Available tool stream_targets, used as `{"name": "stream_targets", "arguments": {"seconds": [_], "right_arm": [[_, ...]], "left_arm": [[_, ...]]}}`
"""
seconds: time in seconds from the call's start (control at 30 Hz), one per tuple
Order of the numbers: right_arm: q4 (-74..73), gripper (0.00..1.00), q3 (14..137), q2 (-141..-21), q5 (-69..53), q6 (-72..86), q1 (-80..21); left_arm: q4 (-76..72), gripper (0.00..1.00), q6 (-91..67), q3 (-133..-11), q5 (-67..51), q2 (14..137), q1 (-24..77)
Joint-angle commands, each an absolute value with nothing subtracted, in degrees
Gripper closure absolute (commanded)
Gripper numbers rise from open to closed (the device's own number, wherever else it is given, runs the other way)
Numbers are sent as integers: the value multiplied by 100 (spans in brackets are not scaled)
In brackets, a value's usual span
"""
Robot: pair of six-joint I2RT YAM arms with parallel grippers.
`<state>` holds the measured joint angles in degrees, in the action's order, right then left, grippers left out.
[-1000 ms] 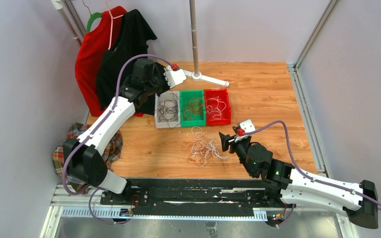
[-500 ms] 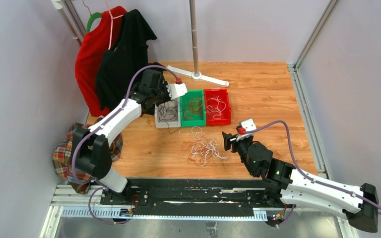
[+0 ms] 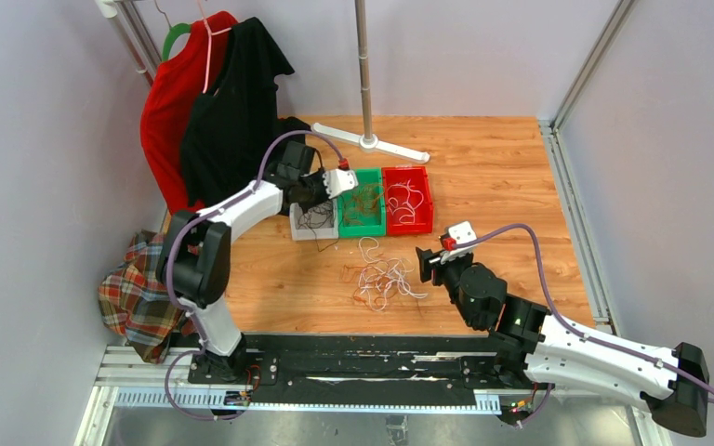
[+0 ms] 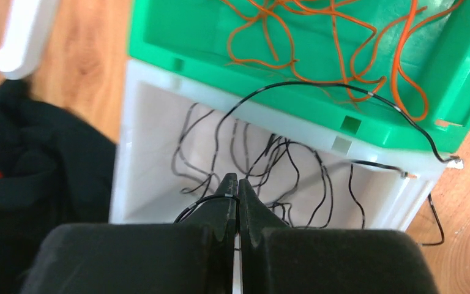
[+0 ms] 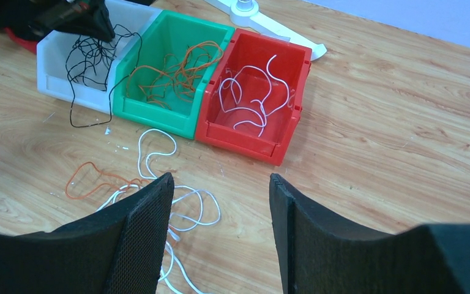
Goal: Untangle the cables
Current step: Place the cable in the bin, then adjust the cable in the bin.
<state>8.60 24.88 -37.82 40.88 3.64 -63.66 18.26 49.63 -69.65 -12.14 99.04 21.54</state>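
Left wrist: left claw (image 4: 237,188) pinches a thin black cable (image 4: 199,203)

Shut tight, it hovers above the white plastic bin (image 4: 153,141). My right claw (image 5: 220,184) hangs partly open by the loose white-and-orange cable tangle (image 3: 383,277) on the wooden tabletop (image 5: 373,122).

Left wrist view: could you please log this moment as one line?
left gripper: shut on black cable, over white bin | right gripper: open

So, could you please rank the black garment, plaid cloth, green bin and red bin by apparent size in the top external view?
1. the black garment, largest
2. the plaid cloth, partly covered
3. the green bin and the red bin look alike; I would not rank them
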Motion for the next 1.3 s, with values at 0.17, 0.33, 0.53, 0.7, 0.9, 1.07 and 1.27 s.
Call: {"name": "stream_targets", "arguments": {"seconds": [0.17,0.33,0.53,0.7,0.9,1.07,1.27], "right_arm": [[739,42,2548,-3771,4076,461,-6197],[740,42,2591,-3762,4023,427,-6179],[721,42,2587,-3631,3968,404,-6174],[635,42,2610,-3505,3955,405,-6179],[560,42,2628,-3419,3964,405,-6175],[553,41,2653,-3542,3902,398,-6174],[618,41,2743,-3819,3805,374,-6173]], "left_arm": [[2283,99,4777,-7439,-1559,10565,2128],[3390,59,5000,-8020,-1689,10392,2107],[4994,29,5298,-8959,-2069,10070,2067],[5869,26,5634,-9346,-2508,10007,2057],[6060,23,5401,-9478,-2912,9838,1970],[5740,25,4636,-9938,-2855,10010,1470],[4890,28,3596,-9620,-2596,9978,985]]}}
